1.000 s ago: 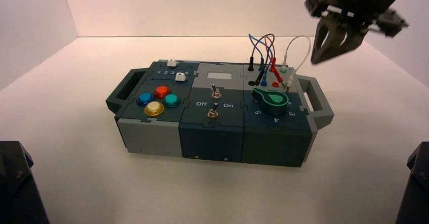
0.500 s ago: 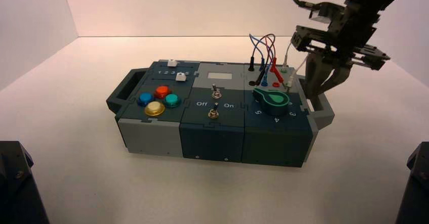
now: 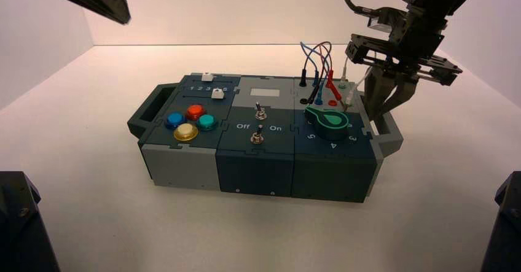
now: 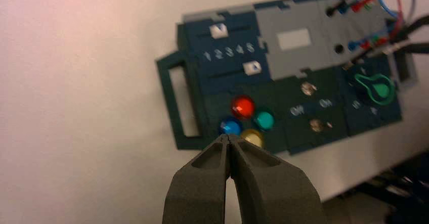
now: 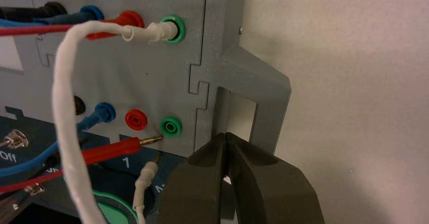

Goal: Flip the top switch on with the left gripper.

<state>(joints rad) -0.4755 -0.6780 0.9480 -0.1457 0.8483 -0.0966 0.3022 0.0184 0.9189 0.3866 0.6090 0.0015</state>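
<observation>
The top switch, a small silver toggle, stands on the box's middle panel just in front of the pale grey window; from above it shows as top switch. Its twin toggle sits nearer the front wall. My left gripper hangs high at the far left, well away from the box, and in its own view the left gripper is shut and holds nothing. My right gripper is down at the box's right handle. There the right gripper is shut, tips against the handle.
Coloured buttons and two white sliders fill the box's left part. A green knob and plugged wires crowd its right part, beside the right gripper. White walls close the table at the back and sides.
My left gripper has come into the high view at the top left. The right gripper dropped from above down to the box's right handle, and the box stayed where it was.
</observation>
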